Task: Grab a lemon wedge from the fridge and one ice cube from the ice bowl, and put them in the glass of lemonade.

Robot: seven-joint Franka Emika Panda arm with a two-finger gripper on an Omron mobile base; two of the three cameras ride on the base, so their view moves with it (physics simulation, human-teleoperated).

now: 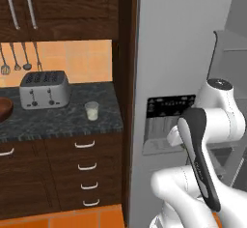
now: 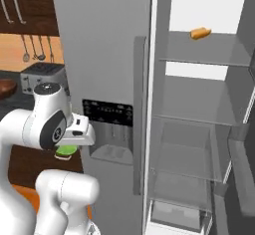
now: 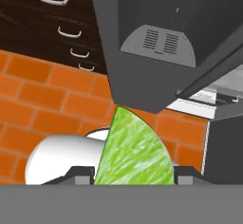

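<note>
Lime-green and close up, the lemon wedge (image 3: 135,152) sits clamped between the two dark tips of the tool (image 3: 135,173) in the hand view, above orange floor tiles (image 3: 42,99) and the fridge (image 3: 156,38) base. From the left base view, the glass of lemonade (image 1: 91,110) stands on the counter (image 1: 58,121) right of the toaster (image 1: 43,89), the ice bowl (image 1: 4,108) at the left edge. From the right base view, the wedge (image 2: 65,150) shows green under the hand beside the dispenser panel (image 2: 110,129); the right fridge door stands open.
</note>
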